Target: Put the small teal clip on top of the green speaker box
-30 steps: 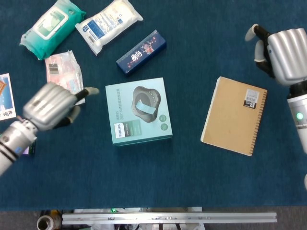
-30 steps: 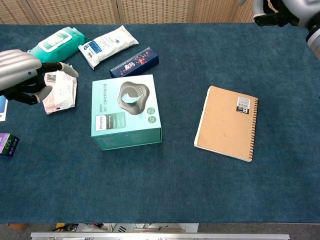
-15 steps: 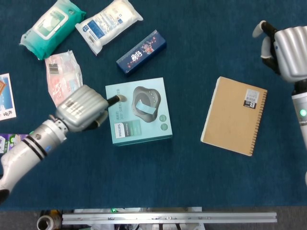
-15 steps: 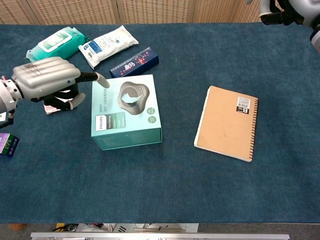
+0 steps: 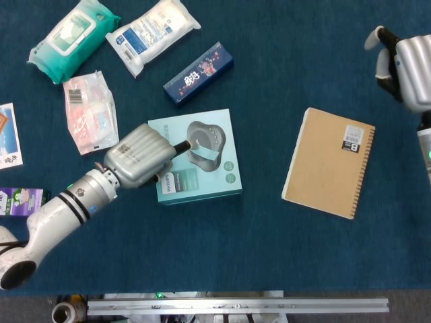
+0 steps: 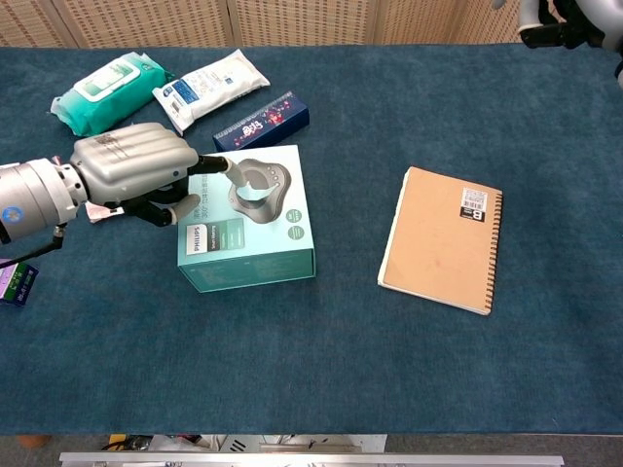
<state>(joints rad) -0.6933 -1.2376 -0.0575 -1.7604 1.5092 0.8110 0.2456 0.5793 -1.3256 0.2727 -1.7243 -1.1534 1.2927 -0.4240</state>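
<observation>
Though my left hand [image 5: 138, 159] hovers over the box [image 5: 195, 176], I cannot see the clip or tell if its fingers hold it. I judge it light, stiff, best pinched by its edges. My right hand [image 5: 411, 70] hangs loosely curled, empty.

The green speaker box [image 6: 246, 222] carries the one brand that reads clearly: "PHILIPS", in dark letters on the near left part of its lid, seen best from the chest view. The lines printed beside it are too small to read. At the far right corner of the brown spiral notebook [image 5: 328, 161] sits a small black-and-white label with a large "B" and a barcode-like patch. The pink packet [image 5: 90, 112] at the left bears a barcode sticker, its digits illegible.
</observation>
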